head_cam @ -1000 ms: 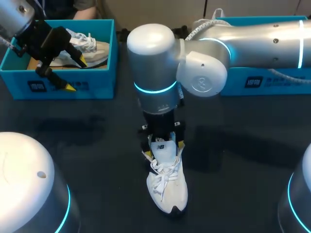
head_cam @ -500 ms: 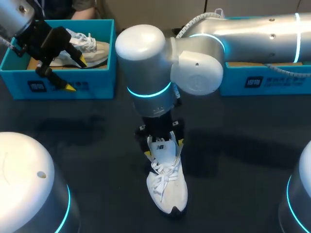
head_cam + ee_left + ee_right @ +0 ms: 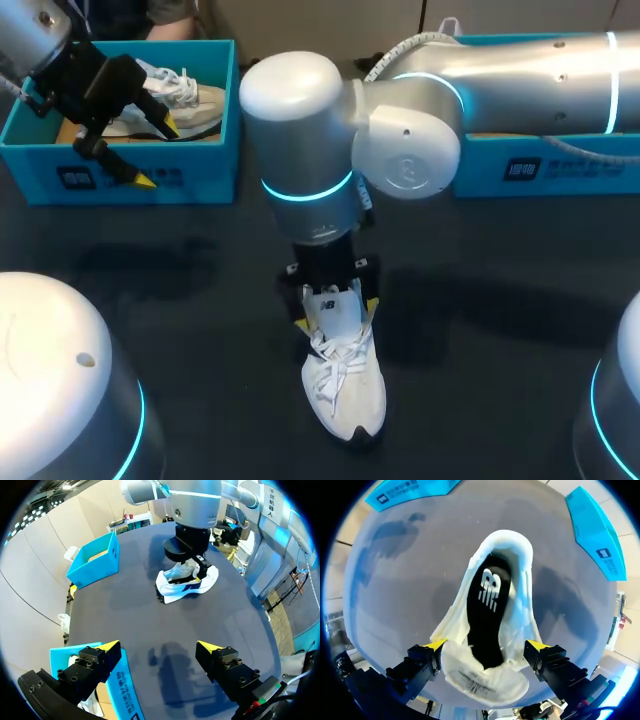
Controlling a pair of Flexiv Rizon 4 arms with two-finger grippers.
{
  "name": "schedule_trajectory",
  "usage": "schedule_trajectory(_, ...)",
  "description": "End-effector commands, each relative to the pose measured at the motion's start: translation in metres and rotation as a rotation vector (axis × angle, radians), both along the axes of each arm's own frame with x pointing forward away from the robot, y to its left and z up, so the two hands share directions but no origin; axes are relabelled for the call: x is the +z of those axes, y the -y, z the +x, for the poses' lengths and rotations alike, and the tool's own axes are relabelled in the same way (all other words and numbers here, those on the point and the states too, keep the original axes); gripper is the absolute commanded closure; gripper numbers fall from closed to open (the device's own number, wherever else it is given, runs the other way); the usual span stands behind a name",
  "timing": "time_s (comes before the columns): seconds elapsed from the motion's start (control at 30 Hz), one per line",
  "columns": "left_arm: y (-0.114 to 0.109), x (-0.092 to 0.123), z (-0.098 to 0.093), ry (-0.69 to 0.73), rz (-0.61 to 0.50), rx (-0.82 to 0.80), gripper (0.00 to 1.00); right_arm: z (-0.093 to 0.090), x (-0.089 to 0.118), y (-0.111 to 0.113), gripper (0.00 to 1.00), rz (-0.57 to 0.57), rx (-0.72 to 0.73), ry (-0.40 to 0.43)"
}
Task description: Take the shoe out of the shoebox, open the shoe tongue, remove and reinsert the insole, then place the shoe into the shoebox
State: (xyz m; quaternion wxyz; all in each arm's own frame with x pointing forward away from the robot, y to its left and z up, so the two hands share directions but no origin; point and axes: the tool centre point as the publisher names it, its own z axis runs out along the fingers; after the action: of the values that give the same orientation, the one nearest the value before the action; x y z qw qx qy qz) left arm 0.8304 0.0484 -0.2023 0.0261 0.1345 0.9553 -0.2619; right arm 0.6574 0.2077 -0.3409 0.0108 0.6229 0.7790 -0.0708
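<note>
Your right arm (image 3: pixel 400 160)'s elbow has swung left. The right gripper (image 3: pixel 485 647) stands wide, 2 fingers (image 3: pixel 434 646) flanking the soft white lace-up sneaker (image 3: pixel 345 390) on the dark table (image 3: pixel 200 300), holding nothing. Its black foam insole (image 3: pixel 487 610) looks light and floppy; pinch its heel edge. The toe points back toward the robot, long axis near-to-far. The left gripper (image 3: pixel 159 647) gapes over the blue cardboard shoebox (image 3: pixel 200 175).

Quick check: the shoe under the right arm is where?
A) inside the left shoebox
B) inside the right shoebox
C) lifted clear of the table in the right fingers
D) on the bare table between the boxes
D: the shoe rests sole-down on the table, outside both boxes, with the right gripper above its opening and its fingers spread to either side.
</note>
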Motion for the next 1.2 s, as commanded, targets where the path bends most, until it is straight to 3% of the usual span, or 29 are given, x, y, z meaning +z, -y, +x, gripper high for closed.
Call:
schedule_trajectory(0.03, 0.0, 0.0, 0.0, 0.001, 0.003, 0.0, 0.0, -0.012, 0.012, -0.007, 0.0, -0.031, -0.012, 0.016)
schedule_trajectory(0.27, 0.0, 0.0, 0.0, 0.001, 0.003, 0.0, 0.0, -0.031, 0.019, -0.008, 0.0, -0.043, -0.051, 0.012)
schedule_trajectory(0.53, 0.0, 0.0, 0.0, 0.001, 0.003, 0.0, 0.0, -0.065, 0.025, -0.001, 0.0, -0.045, -0.13, 0.011)
schedule_trajectory(0.73, 0.0, 0.0, 0.0, 0.001, 0.003, 0.0, 0.0, -0.075, 0.031, 0.009, 0.0, -0.058, -0.158, 0.023)
schedule_trajectory(0.9, 0.0, 0.0, 0.0, 0.001, 0.003, 0.0, 0.0, -0.082, 0.038, 0.003, 0.0, -0.054, -0.153, 0.021)
schedule_trajectory(1.2, 0.0, 0.0, 0.0, 0.001, 0.003, 0.0, 0.0, -0.113, 0.041, -0.005, 0.0, -0.027, -0.186, 0.004)
